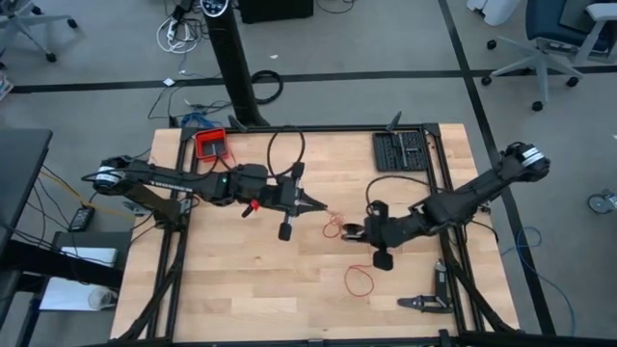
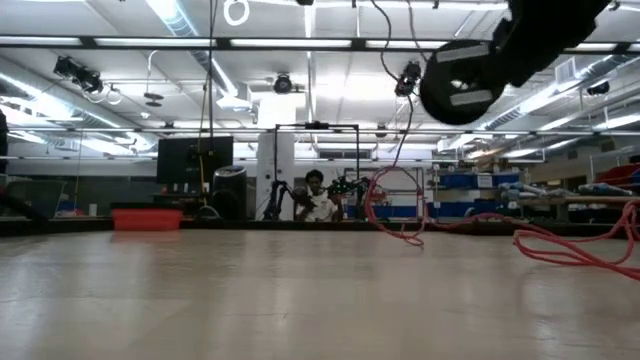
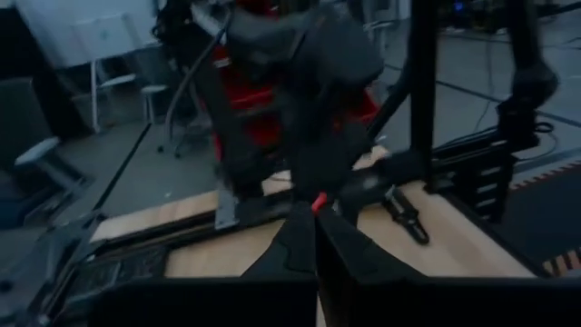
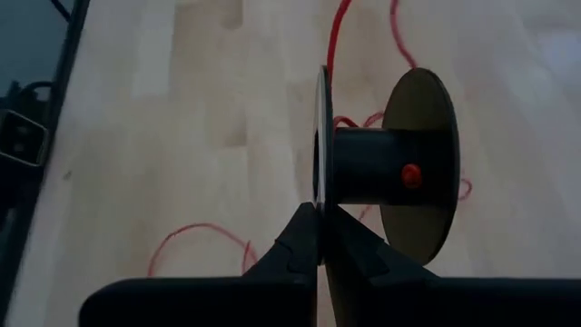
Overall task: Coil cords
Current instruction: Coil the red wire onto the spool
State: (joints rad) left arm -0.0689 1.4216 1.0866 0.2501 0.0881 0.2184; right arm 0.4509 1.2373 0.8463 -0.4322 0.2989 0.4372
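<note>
Wooden table (image 1: 251, 289), red cord (image 1: 359, 280) mostly loose beyond right gripper (image 4: 320, 243), clamped on spool (image 4: 386, 168) flange; left gripper (image 1: 323, 208) closed on cord end. Winding barely begun.

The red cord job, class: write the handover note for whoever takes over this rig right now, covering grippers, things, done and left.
Left gripper: shut on the end of the red cord, held above mid-table.
Right gripper: shut on the rim of the black spool, right of centre, well above the wooden table.
Cord: runs from the left fingertips towards the spool, with loose loops on the table, one nearer the front edge.
Done: both ends gripped; no winding visible on the spool.
Left: wind the loose cord into a neat coil.
</note>
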